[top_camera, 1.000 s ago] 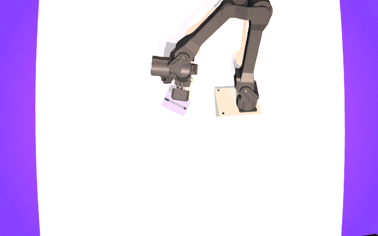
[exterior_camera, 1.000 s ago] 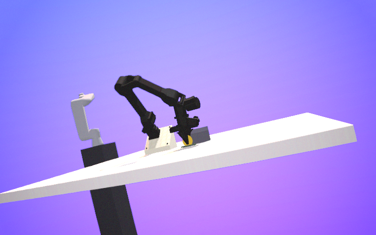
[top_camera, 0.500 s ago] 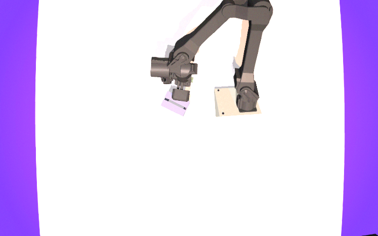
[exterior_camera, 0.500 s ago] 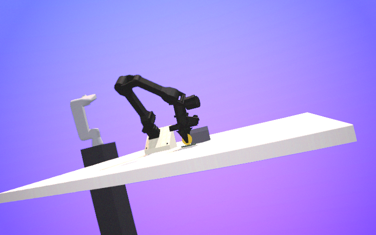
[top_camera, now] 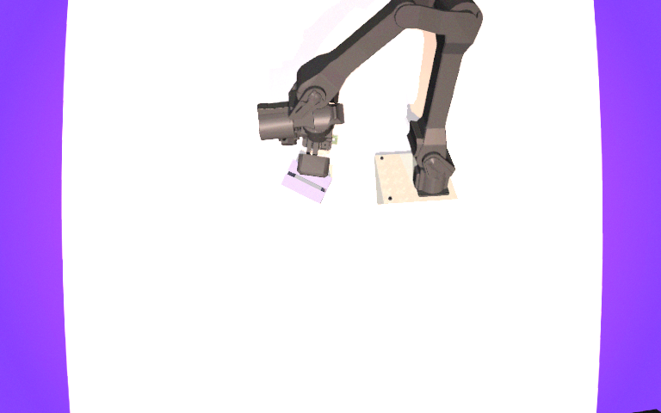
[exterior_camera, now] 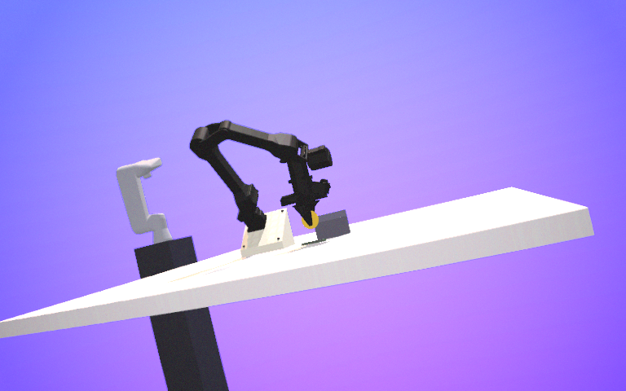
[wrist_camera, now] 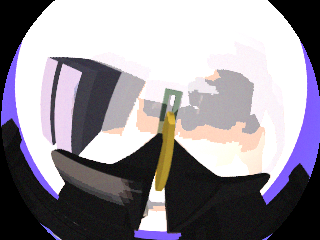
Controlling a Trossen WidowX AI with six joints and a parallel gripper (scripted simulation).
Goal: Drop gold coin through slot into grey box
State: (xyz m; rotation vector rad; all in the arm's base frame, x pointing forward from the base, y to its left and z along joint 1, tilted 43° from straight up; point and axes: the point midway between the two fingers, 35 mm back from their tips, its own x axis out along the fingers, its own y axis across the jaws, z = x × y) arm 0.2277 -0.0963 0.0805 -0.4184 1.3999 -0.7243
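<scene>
The pincer (wrist_camera: 162,180) is clamped on the gold coin (wrist_camera: 164,154), gripping its flat faces so the disc hangs edge-down, the orientation a narrow slot (top_camera: 305,181) demands. In the exterior view the coin (exterior_camera: 310,220) hangs above the counter (exterior_camera: 415,235), just beside the grey box (exterior_camera: 332,224) and lifted off the dark-green holder (wrist_camera: 171,102), which shows beyond the coin's far edge in the wrist view. From above, the slot lies just past the wrist, so I judge the carry toward it is under way. The coin's edge probably needs turning parallel to the slot.
</scene>
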